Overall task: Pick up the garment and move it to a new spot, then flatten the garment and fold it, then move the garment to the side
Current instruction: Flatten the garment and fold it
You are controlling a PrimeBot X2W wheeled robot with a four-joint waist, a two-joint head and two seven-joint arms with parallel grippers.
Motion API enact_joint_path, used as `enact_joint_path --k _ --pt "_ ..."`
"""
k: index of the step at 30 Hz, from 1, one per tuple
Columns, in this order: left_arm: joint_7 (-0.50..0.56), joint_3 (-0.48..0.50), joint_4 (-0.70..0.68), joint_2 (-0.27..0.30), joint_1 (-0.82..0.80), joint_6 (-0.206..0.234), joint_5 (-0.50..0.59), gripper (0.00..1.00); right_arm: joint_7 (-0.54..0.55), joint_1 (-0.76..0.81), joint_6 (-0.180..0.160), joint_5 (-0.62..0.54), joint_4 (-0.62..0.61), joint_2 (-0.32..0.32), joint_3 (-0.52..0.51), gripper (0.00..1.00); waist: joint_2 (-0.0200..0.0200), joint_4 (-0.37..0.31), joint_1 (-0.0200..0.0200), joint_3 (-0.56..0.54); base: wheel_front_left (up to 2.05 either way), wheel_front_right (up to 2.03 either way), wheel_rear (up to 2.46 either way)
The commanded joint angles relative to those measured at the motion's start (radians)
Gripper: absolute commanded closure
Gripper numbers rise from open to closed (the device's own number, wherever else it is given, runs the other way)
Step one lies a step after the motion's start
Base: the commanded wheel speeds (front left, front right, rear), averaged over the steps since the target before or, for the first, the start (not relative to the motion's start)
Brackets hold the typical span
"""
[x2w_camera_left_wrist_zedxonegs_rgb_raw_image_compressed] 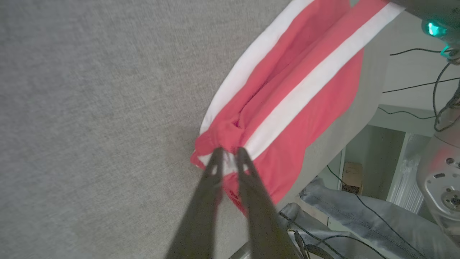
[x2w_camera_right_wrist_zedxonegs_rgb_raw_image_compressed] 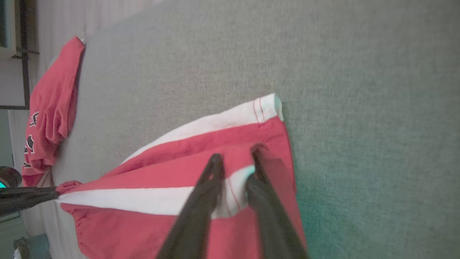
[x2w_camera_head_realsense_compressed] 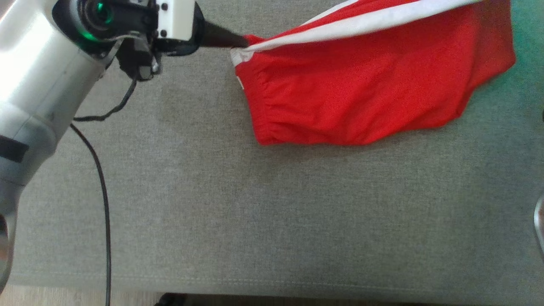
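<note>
Our left gripper (x2w_camera_left_wrist_zedxonegs_rgb_raw_image_compressed: 228, 153) pinches the waistband corner of the red garment (x2w_camera_head_realsense_compressed: 361, 89), stretched taut above the grey upholstery (x2w_camera_head_realsense_compressed: 255, 212), ready, we judge, for laying flat. Whether our right gripper (x2w_camera_right_wrist_zedxonegs_rgb_raw_image_compressed: 237, 153), fingers slightly parted astride the hem, grips it, we cannot tell.

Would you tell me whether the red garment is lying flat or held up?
Held up, stretched: the left tool pinches one corner, and the red garment hangs from its taut striped edge.
</note>
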Motion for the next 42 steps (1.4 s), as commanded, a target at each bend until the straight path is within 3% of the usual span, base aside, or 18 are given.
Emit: enact_joint_path --k 1,8,14,18,21,22,25,27,32,36,42 --pt "-0.032 0.053 0.005 0.040 -0.077 -0.016 0.025 0.00 -0.059 -0.054 -0.001 0.003 -0.044 0.022 -0.005 0.00 0.0001 -0.005 -0.0002 -0.012 0.00 0.00 0.00" --pt "-0.174 0.082 0.059 0.037 -0.071 -0.081 0.072 0.00 -0.278 -0.025 -0.001 0.045 -0.036 0.035 0.006 0.00 0.0001 -0.018 -0.0002 -0.067 0.00 0.00 0.00" --pt "-0.496 0.114 0.096 0.036 -0.010 -0.145 0.187 0.00 -0.645 0.089 -0.001 0.192 -0.120 -0.004 0.140 0.00 0.0001 -0.033 -0.0002 -0.153 0.00 0.00 0.00" --pt "-0.765 0.101 0.078 0.058 0.070 -0.151 0.325 0.00 -0.917 0.211 -0.001 0.242 -0.184 -0.061 0.243 0.00 0.0001 -0.041 -0.0002 -0.211 0.00 0.00 0.00" --pt "-0.965 0.099 0.043 0.068 0.154 -0.101 0.413 0.00 -1.104 0.303 -0.001 0.230 -0.180 -0.104 0.295 0.00 0.0001 -0.041 -0.0002 -0.246 0.00 0.00 0.00" --pt "-1.082 0.107 0.014 0.066 0.224 -0.046 0.446 0.00 -1.192 0.361 -0.001 0.205 -0.132 -0.118 0.306 0.00 0.0001 -0.036 -0.0002 -0.268 0.00 0.00 0.00" --pt "-1.222 0.104 -0.040 0.075 0.322 0.052 0.512 0.00 -1.262 0.416 -0.001 0.175 -0.040 -0.125 0.323 0.00 0.0001 -0.023 -0.0002 -0.289 0.00 0.00 0.00" --pt "-1.260 0.099 -0.085 0.078 0.383 0.119 0.565 0.00 -1.290 0.436 -0.001 0.153 0.023 -0.136 0.337 0.00 0.0001 -0.005 -0.0002 -0.298 0.00 0.00 0.00" --pt "-1.280 0.179 -0.235 0.052 0.539 0.220 0.654 0.00 -1.310 0.431 -0.001 0.158 0.187 -0.162 0.359 0.00 0.0001 0.055 -0.0002 -0.295 0.00 0.00 0.00" --pt "-1.280 0.344 -0.382 0.024 0.718 0.258 0.771 0.00 -1.278 0.379 -0.001 0.172 0.351 -0.209 0.388 0.00 0.0001 0.125 -0.0002 -0.276 0.00 0.00 0.00" --pt "-1.280 0.455 -0.449 -0.022 0.876 0.237 0.857 0.00 -1.188 0.302 -0.001 0.209 0.501 -0.237 0.421 0.00 0.0001 0.189 -0.0002 -0.253 0.00 0.00 0.00"
